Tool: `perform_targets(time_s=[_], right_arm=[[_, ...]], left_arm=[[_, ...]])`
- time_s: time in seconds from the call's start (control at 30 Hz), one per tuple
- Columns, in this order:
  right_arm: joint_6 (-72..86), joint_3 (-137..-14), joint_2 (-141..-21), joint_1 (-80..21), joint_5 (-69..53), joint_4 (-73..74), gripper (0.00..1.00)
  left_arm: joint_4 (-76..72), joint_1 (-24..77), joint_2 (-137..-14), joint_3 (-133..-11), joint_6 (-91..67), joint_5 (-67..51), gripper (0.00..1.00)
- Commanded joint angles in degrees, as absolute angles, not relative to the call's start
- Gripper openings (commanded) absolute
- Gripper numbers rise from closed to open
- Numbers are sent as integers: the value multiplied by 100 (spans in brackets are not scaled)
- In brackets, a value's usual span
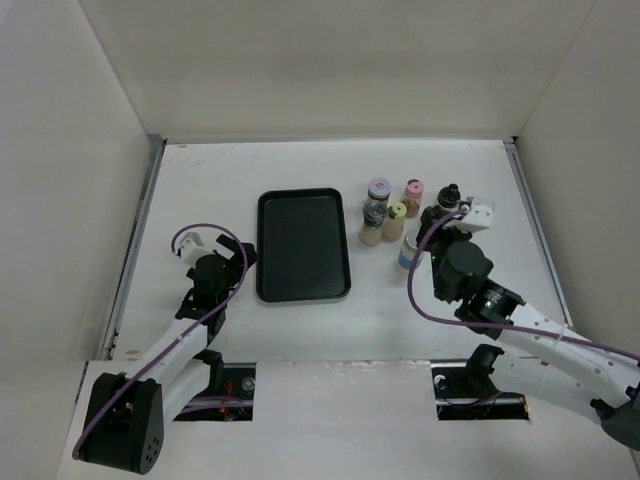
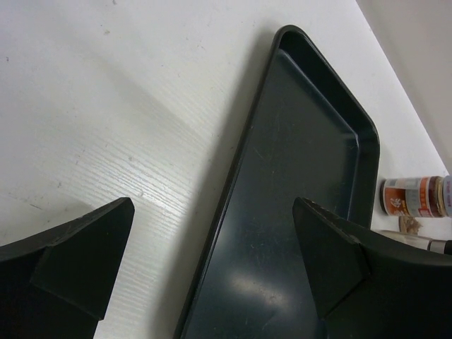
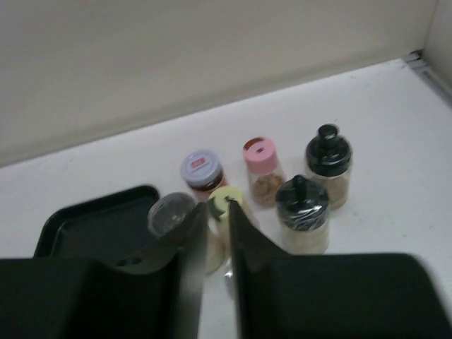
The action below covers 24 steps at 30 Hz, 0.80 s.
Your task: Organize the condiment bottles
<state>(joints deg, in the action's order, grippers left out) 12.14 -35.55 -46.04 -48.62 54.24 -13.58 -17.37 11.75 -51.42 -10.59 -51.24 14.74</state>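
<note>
Several condiment bottles stand grouped right of the black tray. From the right wrist I see a purple lid, a pink lid, a clear grey lid, a yellow lid and two black lids. My right gripper is shut with nothing in it and hovers high above the table. A pale jar stands close under that arm. My left gripper is open over the tray's left rim and holds nothing.
White walls close in the table on three sides. The right arm's purple cable loops beside the pale jar. A red-labelled bottle shows past the tray's far edge in the left wrist view.
</note>
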Motion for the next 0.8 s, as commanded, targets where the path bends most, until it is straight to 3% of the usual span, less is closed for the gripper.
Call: perform_targets(time_s=[0.0, 0.07, 0.13, 0.2, 0.27, 0.77], right_arm=[[1493, -4296, -4947, -5066, 5108, 189, 30], [1704, -4473, -5184, -5093, 4792, 788, 62], [1958, -4596, -5378, -5084, 4458, 1298, 82], [2284, -4571, -5519, -4918, 4281, 1634, 95], [2416, -4430, -5528, -4629, 4333, 1644, 100], [2557, -4465, -6785, -3784, 3639, 897, 100]], left_arm=[[-1916, 1147, -5010, -1046, -5159, 1450, 100], [-1977, 1147, -4940, -994, -5168, 1485, 100], [-2004, 1147, -4974, -984, -5168, 1529, 100], [-1978, 1138, -5053, -1002, -5177, 1477, 100], [-1995, 1138, -5028, -1011, -5186, 1424, 100], [-2135, 1120, -5151, -976, -5194, 1406, 100]])
